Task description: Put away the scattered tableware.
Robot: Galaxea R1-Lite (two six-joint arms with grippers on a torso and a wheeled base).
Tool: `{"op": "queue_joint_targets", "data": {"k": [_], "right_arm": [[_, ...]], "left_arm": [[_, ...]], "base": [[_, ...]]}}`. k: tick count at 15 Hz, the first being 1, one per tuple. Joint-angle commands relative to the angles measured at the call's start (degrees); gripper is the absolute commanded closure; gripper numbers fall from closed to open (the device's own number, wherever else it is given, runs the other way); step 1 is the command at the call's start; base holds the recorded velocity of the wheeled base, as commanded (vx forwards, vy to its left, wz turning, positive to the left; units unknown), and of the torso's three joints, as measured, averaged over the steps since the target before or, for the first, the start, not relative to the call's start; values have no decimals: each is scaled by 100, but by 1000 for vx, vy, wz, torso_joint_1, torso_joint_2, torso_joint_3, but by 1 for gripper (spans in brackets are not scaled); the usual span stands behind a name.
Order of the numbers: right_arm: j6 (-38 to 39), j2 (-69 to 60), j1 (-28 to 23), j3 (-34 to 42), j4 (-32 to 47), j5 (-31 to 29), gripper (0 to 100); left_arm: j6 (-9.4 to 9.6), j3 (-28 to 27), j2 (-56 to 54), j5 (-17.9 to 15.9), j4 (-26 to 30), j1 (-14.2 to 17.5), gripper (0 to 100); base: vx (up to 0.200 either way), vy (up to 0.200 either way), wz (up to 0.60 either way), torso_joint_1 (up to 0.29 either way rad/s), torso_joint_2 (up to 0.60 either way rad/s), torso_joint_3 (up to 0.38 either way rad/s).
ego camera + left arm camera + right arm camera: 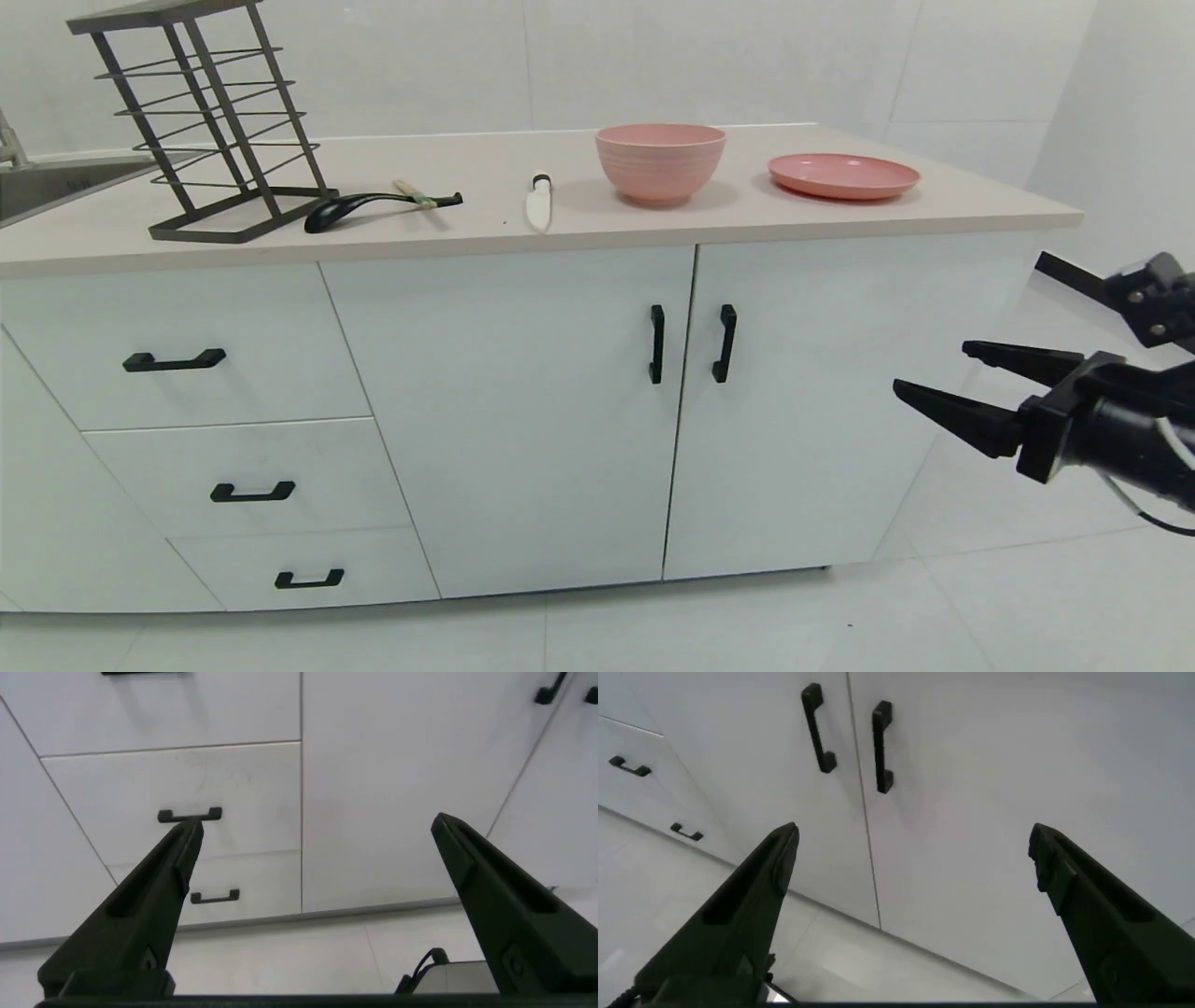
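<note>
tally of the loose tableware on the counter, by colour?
Pink: 2 (bowl, plate)
Black: 1 (ladle)
White: 1 (knife)
Wood: 1 (chopsticks, counted as one set)
Total: 5

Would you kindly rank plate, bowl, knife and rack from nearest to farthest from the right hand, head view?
1. Pink plate, at the right end, closest to right hand.
2. Pink bowl, beside it.
3. Knife, in the middle.
4. Rack, far left.
</note>
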Motion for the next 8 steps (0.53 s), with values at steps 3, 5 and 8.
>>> {"op": "queue_joint_targets", "data": {"k": [3, 5, 8], "right_arm": [[16, 1089, 278, -325, -501, 77, 0], [25, 1379, 506, -501, -615, 77, 0], [25, 1757, 673, -501, -1020, 77, 0]], "left_arm": [[-1, 0, 7, 4, 7, -11, 0], [-1, 0, 7, 4, 7, -2, 0], [8, 0, 7, -22, 7, -11, 0]], "base": [[0, 0, 0, 0, 0, 0], [0, 0, 0, 0, 0, 0], [0, 0, 0, 0, 0, 0]]}}
